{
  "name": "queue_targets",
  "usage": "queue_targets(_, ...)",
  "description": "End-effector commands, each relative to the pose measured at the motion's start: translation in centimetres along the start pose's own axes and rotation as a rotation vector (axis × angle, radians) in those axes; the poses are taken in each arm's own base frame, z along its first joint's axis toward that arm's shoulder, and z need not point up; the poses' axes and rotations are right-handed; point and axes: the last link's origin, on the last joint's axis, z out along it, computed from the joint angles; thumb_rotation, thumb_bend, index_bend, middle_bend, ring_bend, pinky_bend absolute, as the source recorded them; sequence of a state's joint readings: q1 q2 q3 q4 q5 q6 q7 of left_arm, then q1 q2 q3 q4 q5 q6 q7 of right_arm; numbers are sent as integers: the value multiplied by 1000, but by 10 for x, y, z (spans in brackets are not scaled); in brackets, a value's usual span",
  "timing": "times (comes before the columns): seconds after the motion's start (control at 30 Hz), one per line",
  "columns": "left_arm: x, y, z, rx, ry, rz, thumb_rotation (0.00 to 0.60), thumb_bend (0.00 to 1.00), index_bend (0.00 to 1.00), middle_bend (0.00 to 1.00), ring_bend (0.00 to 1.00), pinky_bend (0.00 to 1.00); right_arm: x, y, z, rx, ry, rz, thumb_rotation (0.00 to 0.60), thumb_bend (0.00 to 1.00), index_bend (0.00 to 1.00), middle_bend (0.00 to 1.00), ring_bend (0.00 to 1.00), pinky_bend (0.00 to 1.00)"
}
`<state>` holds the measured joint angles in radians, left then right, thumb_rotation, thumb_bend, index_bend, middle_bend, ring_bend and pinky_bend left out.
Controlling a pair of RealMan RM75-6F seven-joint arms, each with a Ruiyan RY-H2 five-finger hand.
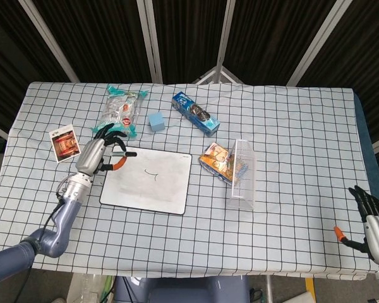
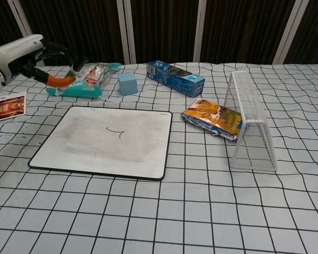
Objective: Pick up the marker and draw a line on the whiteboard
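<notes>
We see the left hand (image 1: pixel 101 153) gripping the marker (image 1: pixel 121 154) just left of the whiteboard (image 1: pixel 167 186), which bears a short mark (image 2: pixel 115 132); set the marker down gently, clear of the board.

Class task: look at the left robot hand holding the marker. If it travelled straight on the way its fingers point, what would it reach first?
Probably the snack bag. In the chest view the left robot hand points right, toward the bag, with the blue cube beyond. The hand seems raised, so it might pass above the bag; depth is unclear.
</notes>
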<state>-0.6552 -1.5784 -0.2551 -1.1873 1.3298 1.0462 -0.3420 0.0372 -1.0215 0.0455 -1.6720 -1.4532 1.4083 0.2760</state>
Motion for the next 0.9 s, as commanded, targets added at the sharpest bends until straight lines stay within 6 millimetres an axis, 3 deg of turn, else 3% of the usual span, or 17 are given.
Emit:
queue_targets(0.03,7,-30,-22,82,-41,257,600,556,776,251,50,83,0,0,0,-2,-2,-2,600,299,0,0,0,0)
queue_targets(0.27,0,-53,-41,161,-151,469,600,505,717,200,41,52,0,-1,0,-4,-4,-5,600,299,0,0,0,0)
queue_targets(0.6,-10,-59,-47,229,-211,526,600,462,636,149,36,26,1,-2,1,-5,-3,-5,600,300,0,0,0,0)
queue_targets(0.67,-13,-59,-47,232,-210,525,600,386,556,81,18,13,1,-2,0,-6,-3,-6,600,300,0,0,0,0)
queue_targets(0.73,-15,-59,-49,238,-214,519,600,232,382,9,0,0,1,-2,0,-6,-4,-7,600,299,0,0,0,0)
queue_targets(0.8,-16,-59,-51,246,-229,508,600,127,231,0,0,0,1,-1,0,-7,-5,-8,600,299,0,0,0,0)
queue_targets(0.9,-11,-58,-55,265,-227,470,600,80,106,0,0,0,1,-1,-1,-6,-5,-9,600,299,0,0,0,0)
